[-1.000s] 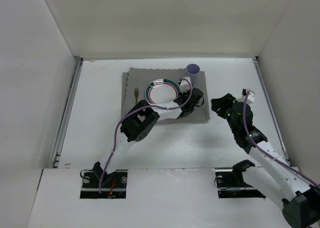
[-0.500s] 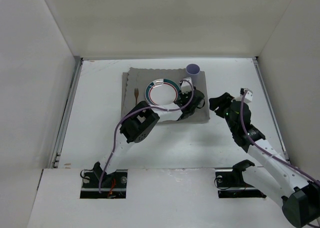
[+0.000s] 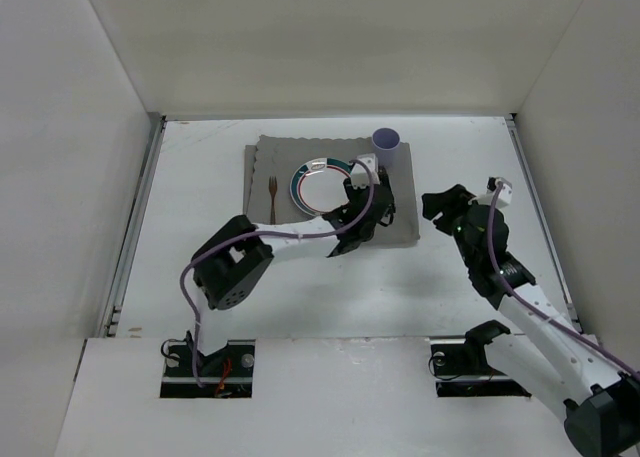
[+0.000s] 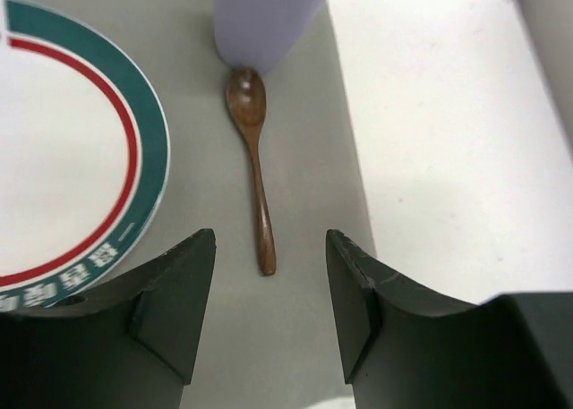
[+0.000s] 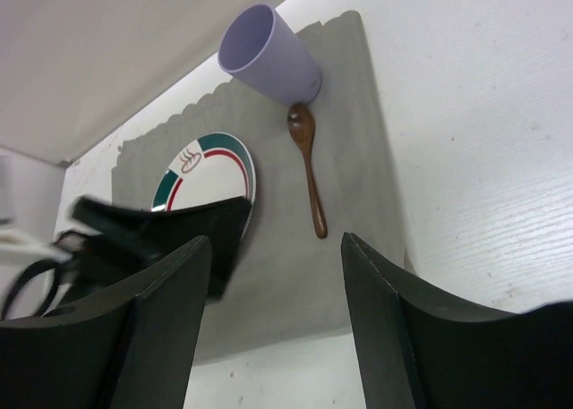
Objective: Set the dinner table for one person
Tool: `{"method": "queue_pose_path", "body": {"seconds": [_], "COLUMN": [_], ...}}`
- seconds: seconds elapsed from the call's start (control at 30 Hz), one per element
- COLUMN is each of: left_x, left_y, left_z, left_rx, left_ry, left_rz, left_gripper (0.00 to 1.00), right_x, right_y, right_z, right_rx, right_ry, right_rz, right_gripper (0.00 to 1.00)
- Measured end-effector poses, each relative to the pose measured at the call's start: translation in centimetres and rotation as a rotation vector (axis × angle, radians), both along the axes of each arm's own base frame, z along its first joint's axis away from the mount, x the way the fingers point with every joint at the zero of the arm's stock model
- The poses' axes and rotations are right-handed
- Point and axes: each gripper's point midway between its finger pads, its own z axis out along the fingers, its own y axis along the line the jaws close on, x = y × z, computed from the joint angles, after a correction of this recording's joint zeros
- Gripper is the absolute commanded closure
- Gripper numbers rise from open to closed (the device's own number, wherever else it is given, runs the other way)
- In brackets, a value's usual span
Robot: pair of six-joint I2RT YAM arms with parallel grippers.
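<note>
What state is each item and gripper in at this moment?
plate: flat on the mat, empty.
cup: upright at the mat's far right corner.
spoon: lying on the mat right of the plate, bowl toward the cup.
fork: lying on the mat left of the plate.
left gripper: open, empty, near the spoon's handle.
right gripper: open, empty.

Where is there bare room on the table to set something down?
The table is bare left of the mat, out to its left edge, and in the far right corner. The mat's right edge is crowded: cup, spoon, plate, left gripper above.
</note>
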Motion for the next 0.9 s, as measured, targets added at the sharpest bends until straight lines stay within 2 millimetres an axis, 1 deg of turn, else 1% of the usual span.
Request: {"method": "queue_pose_path", "body": {"seconds": [0.07, 0.13, 0.17, 0.2, 0.23, 0.27, 0.3, 0.4, 0.53, 0.6, 0.67, 0.77, 0.83, 0.9], "left_x": [-0.8, -1.6, -2.1, -2.6, -3.2, -3.7, -4.4, -6.1, -8.0, -8.7, -9.5, -10.6, -11.4, -12.1], "left_y": [1.2, 2.9, 4.0, 5.4, 7.0, 8.6, 10.7, 17.1, 26.0, 30.4, 34.5, 39.2, 41.1, 42.3], "left_z": [1.9, 3.3, 3.8, 4.1, 4.4, 4.5, 4.6, 5.3, 6.7, 6.6, 5.4, 3.0, 1.0, -0.9], "left_rx": [-0.024, -0.043, -0.050, -0.053, -0.056, -0.059, -0.061, -0.083, -0.147, -0.172, -0.167, -0.139, -0.115, -0.092], "left_ry": [-0.024, -0.038, -0.044, -0.047, -0.047, -0.048, -0.048, -0.066, -0.119, -0.132, -0.118, -0.068, -0.020, 0.037], "left_rz": [-0.004, 0.000, 0.003, 0.011, 0.023, 0.038, 0.061, 0.154, 0.341, 0.458, 0.583, 0.738, 0.801, 0.840], "left_gripper": [0.50, 0.50, 0.50, 0.50, 0.50, 0.50, 0.50, 0.50, 0.50, 0.50, 0.50, 0.47, 0.46, 0.45], "right_x": [0.1, 0.2, 0.3, 0.3, 0.4, 0.4, 0.4, 0.3, 0.1, 0.2, 0.4, 0.8, 1.1, 1.3], "right_y": [-0.1, -0.2, -0.2, -0.2, -0.3, -0.3, -0.3, -0.3, -0.5, -0.6, -0.5, -0.3, -0.2, -0.1], "right_z": [0.1, -0.1, -0.4, -1.0, -1.6, -2.2, -2.7, -3.9, -5.4, -5.8, -5.9, -6.1, -6.2, -6.5], "right_rx": [0.001, 0.000, 0.000, -0.004, -0.010, -0.012, -0.013, -0.006, 0.012, 0.020, 0.025, 0.030, 0.033, 0.033], "right_ry": [-0.005, -0.002, 0.000, 0.012, 0.025, 0.039, 0.052, 0.068, 0.086, 0.090, 0.087, 0.086, 0.087, 0.090], "right_rz": [-0.007, -0.010, -0.012, -0.015, -0.017, -0.018, -0.020, -0.025, -0.040, -0.046, -0.049, -0.050, -0.051, -0.052], "right_gripper": [0.39, 0.49, 0.58, 0.67, 0.73, 0.76, 0.77, 0.76, 0.60, 0.54, 0.50, 0.46, 0.46, 0.46]}}
